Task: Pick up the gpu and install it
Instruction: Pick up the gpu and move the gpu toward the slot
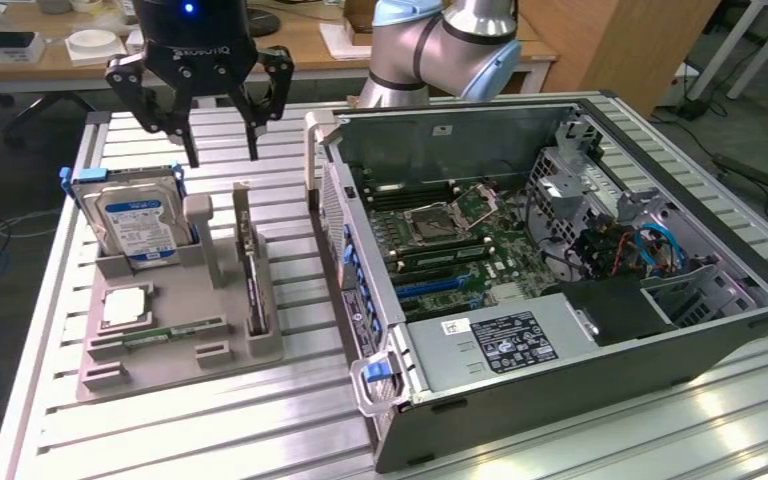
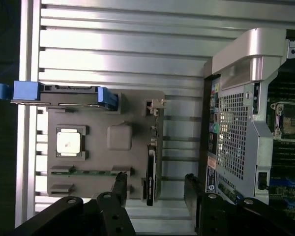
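Observation:
The gpu (image 1: pixel 252 280) is a thin dark card standing on edge in a slot of the grey holder tray (image 1: pixel 171 362), with its pale bracket end toward the back of the table. From the wrist view the gpu (image 2: pixel 150 173) is a narrow dark strip, its bracket at the far end. My gripper (image 1: pixel 224 156) hangs open high above the card, holding nothing. In the wrist view my gripper (image 2: pixel 156 191) straddles the near end of the card, well above it, and the two fingers (image 2: pixel 120 189) are spread wide.
A silver hard drive (image 1: pixel 137 222) with blue rails stands in the tray beside a processor chip (image 1: pixel 128 305) and a green memory stick (image 1: pixel 171 333). The open computer case (image 1: pixel 584 330) lies on the exterior view's right, motherboard (image 1: pixel 458 245) exposed. The slatted metal table (image 1: pixel 224 430) carries everything.

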Action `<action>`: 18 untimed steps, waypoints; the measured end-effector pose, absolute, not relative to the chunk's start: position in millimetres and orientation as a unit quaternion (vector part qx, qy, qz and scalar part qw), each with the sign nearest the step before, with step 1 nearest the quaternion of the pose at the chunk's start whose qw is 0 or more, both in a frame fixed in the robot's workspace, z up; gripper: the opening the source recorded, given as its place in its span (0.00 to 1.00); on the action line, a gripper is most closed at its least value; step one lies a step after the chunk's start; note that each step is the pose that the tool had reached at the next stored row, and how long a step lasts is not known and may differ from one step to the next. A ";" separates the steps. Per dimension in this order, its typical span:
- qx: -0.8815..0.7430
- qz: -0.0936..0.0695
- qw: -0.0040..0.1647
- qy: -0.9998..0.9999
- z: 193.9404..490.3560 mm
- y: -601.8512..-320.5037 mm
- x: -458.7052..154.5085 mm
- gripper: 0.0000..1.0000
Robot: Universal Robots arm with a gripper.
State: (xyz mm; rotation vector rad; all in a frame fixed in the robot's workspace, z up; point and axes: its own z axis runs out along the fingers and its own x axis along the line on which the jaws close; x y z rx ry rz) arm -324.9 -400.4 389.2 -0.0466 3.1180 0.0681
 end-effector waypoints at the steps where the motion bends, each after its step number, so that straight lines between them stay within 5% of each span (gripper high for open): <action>1: -0.015 0.022 0.011 1.000 388.4 -400.8 -324.8 0.59; 18: -0.015 0.014 0.006 1.000 370.3 -404.9 -324.6 0.59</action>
